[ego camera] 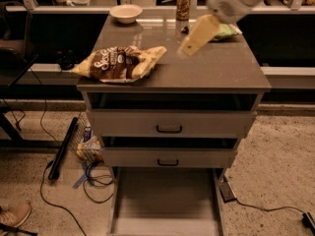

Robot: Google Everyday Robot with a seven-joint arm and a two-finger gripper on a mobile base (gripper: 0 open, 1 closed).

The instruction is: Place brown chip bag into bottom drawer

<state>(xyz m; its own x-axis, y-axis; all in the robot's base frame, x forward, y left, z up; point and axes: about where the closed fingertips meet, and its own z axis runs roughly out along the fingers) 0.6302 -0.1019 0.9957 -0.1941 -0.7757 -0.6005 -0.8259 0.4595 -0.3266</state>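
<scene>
The brown chip bag [120, 63] lies on the left front of the grey cabinet top [211, 73], dark brown in the middle with pale yellow ends. The bottom drawer [165, 200] is pulled out at floor level, its flat grey floor bare. My gripper [189, 44] hangs over the middle of the cabinet top, to the right of the bag and apart from it, with the white arm reaching in from the upper right. It holds nothing that I can see.
A white bowl [126, 13] and a can [183, 4] stand at the back of the top. A green bag [225, 31] lies at the back right, partly behind my arm. Two upper drawers [169, 128] have dark handles. Cables and a dark bar [63, 149] lie on the floor left.
</scene>
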